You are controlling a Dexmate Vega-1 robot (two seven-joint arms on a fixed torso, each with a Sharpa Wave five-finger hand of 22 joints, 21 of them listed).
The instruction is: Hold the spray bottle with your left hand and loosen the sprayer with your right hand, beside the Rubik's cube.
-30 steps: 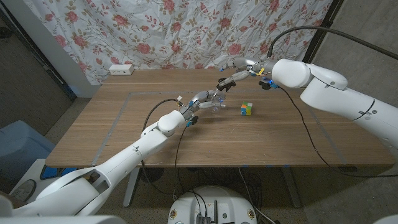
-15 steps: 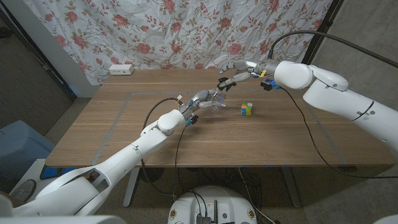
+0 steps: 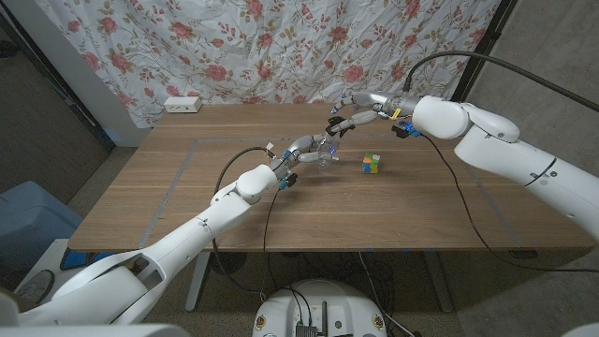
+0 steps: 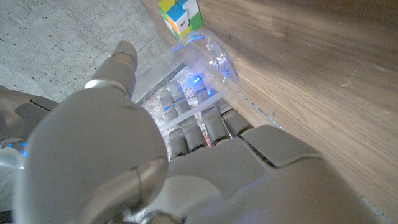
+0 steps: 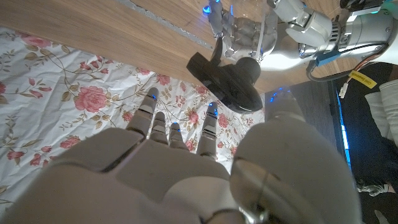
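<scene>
A clear spray bottle (image 3: 325, 154) with a black sprayer (image 3: 334, 128) stands near the table's middle, and my left hand (image 3: 301, 150) grips its body. In the left wrist view my fingers (image 4: 194, 129) wrap the clear bottle (image 4: 202, 59), with the Rubik's cube (image 4: 180, 14) just beyond. The cube (image 3: 372, 164) sits on the table right of the bottle. My right hand (image 3: 358, 110) hovers just above and right of the sprayer with its fingers spread. In the right wrist view the black sprayer (image 5: 231, 79) lies beyond my spread fingertips (image 5: 151, 98), apart from them.
A white power strip (image 3: 182, 104) lies at the table's back left, before a floral curtain (image 3: 262, 47). Pale tape lines (image 3: 178, 168) frame the wooden table (image 3: 412, 206). Black cables (image 3: 459, 187) trail from both wrists across the tabletop.
My right hand has stayed almost still, near the sprayer. The left hand and the bottle have stayed put.
</scene>
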